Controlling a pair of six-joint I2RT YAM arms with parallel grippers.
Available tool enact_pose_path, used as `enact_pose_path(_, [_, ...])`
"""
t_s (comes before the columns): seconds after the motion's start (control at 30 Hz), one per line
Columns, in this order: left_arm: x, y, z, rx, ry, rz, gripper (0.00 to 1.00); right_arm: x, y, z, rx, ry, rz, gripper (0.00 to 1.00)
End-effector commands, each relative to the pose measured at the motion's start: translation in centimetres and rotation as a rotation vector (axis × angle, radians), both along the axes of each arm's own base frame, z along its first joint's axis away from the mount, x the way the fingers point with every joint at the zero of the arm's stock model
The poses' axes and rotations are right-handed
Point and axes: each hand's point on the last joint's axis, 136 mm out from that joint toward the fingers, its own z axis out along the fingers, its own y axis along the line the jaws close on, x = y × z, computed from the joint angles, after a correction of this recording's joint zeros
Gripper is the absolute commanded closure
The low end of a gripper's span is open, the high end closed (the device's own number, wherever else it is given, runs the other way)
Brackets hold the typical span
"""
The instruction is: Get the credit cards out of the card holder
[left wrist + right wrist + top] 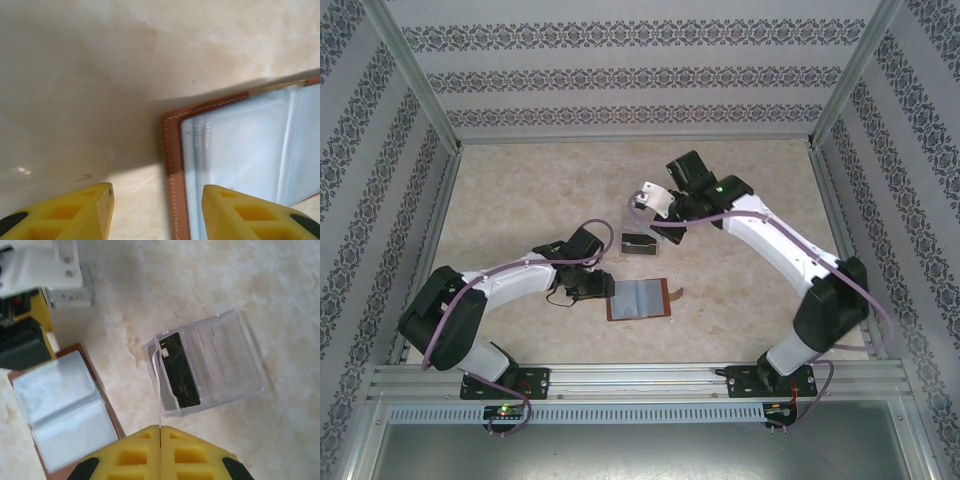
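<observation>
Over the beige, marble-patterned table, the left gripper stood released. Its two yellow fingers were apart with nothing between them, poised above the stitched 9 o'clock edge of the card holder. Whether a finger touched the leather could not be told. The right gripper was clenched, pinching one thin pale grey card. From its wrist the card appeared edge-on; from the top view it was at about 3 o'clock of the clear plastic tray. The one card holder, reddish-brown leather with pale stitching and glossy bluish-grey sleeves, lay open and flat at 6 o'clock of that tray. The single tray was a see-through, boxy rectangle with ribbed slots. One dark card with fine gold lines stood in the slot at the end nearest the holder. That made two credit cards counted.
</observation>
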Motion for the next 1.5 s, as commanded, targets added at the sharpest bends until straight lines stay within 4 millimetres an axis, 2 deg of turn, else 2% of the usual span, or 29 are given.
enact_pose_path(0.0, [0.2, 1.4, 0.1, 0.016, -0.017, 0.025, 0.50, -0.5, -1.0, -0.6, -0.144, 0.014, 0.171, 1.00])
enact_pose_path(0.4, [0.5, 3.2, 0.2, 0.015, -0.009, 0.072, 0.50, 1.8, -0.1, -2.4, -0.293, 0.101, 0.362, 1.00])
enact_pose_path(0.9, [0.6, 3.5, 0.8, -0.003, -0.029, 0.100, 0.49, 5.0, 2.0, -5.0, -0.298, 0.154, 0.384, 1.00])
enact_pose_path(1.13, [0.5, 3.6, 0.9, -0.006, -0.033, 0.109, 0.49, 6.2, 2.4, -6.4, -0.306, 0.165, 0.377, 1.00])
enact_pose_path(1.47, [0.4, 3.7, 1.0, -0.009, -0.041, 0.120, 0.49, 7.6, 1.9, -8.2, -0.341, 0.176, 0.332, 1.00])
